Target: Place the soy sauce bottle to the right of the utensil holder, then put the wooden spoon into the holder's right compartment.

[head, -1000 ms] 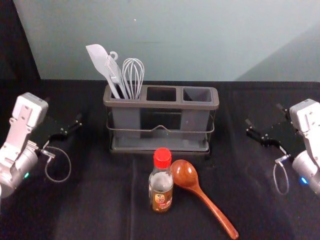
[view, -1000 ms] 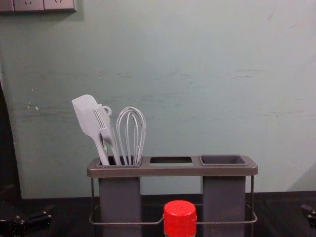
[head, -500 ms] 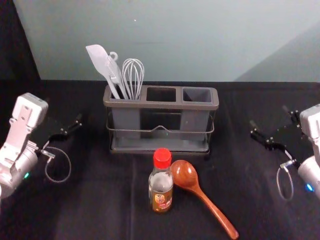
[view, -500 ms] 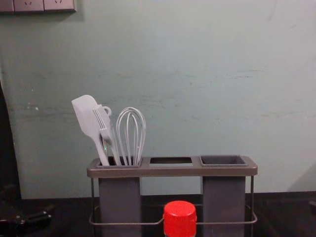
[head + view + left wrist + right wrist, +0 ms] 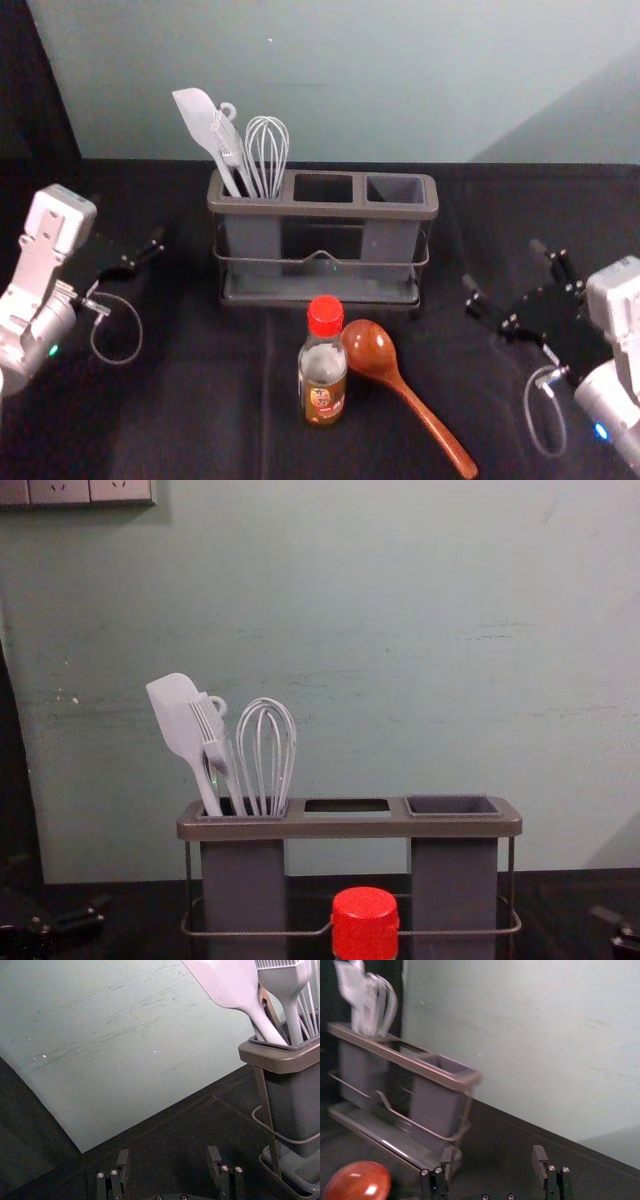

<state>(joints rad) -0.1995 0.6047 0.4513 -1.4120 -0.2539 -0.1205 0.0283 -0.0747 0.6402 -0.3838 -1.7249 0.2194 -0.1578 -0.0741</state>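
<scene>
The holder (image 5: 322,209) is standing upright, its right compartment (image 5: 395,190) gaping empty. To the holder's right and nearer the front, the right gripper (image 5: 494,1151) is hanging with fingers spread, gripping nothing; the left gripper (image 5: 168,1152), also spread and empty, is idling left of the holder. The wooden spoon (image 5: 370,350) is lying before the holder's right half, bowl towards it. The smaller bottle (image 5: 322,370) is standing before the holder's middle. A low approach from the holder's right risks sweeping the spoon into the bottle, toppling it.
</scene>
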